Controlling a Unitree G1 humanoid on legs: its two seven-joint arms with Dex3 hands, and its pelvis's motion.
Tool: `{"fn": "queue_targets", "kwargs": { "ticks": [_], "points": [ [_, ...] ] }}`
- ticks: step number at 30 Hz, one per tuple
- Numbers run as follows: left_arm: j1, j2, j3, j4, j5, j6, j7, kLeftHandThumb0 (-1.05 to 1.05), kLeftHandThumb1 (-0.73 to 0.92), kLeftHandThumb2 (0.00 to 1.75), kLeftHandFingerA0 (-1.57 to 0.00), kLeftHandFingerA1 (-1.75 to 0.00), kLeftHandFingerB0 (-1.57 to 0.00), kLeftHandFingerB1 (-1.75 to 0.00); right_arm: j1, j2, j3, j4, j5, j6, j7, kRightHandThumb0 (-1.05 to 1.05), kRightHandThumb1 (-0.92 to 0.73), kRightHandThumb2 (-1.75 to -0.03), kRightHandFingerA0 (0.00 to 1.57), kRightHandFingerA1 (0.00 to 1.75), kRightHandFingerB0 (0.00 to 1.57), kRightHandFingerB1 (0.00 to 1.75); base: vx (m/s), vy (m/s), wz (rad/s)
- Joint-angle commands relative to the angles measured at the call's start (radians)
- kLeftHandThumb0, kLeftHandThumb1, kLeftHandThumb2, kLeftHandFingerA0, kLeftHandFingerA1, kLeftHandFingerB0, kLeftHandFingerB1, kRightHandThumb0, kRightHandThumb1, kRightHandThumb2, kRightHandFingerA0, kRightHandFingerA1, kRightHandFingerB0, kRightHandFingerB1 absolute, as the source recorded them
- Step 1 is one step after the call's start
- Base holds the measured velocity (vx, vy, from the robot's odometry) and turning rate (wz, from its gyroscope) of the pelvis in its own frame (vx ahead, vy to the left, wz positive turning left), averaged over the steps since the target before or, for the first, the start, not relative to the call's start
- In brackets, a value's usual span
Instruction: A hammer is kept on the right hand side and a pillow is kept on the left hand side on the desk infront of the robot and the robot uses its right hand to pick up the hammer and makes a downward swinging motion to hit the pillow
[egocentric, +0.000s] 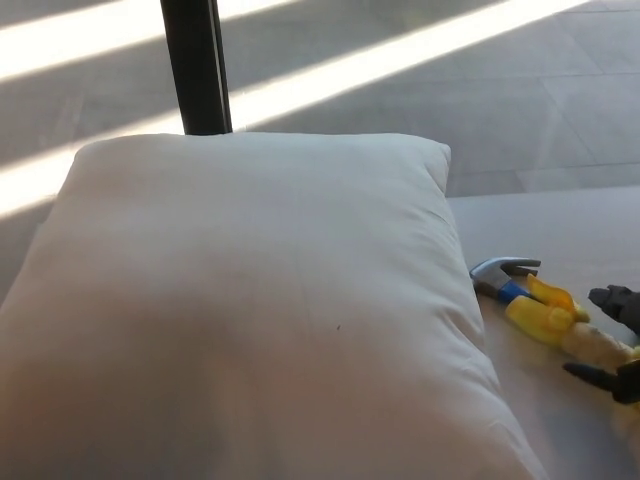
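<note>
We saw one pillow (260, 310), plump and roughly square, its white cloth smooth with soft creases, filling the left of the desk (560, 225). One hammer (545, 310) lay flat on the pale matte desk just right of the pillow, steel head nearest it, its blue handle wrapped in something soft and yellow. Our right hand (615, 340), black and hard-surfaced, sat at the handle's far end with fingers spread apart, grasping nothing. One dark upright post (195, 65) stood behind the pillow
</note>
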Motion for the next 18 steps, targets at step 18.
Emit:
{"fn": "queue_targets", "kwargs": {
  "ticks": [18],
  "points": [
    [-0.098,0.009,0.135,-0.107,-0.109,0.061,-0.055,-0.97,-0.02,1.23,-0.79,-1.43,-0.82,-1.36,0.396,-0.047,-0.938,-0.515,0.214,-0.029,-0.063,-0.69,-0.49,-0.86,0.03,0.63,0.22,0.55,0.00,0.000,0.00]
  ]
}}
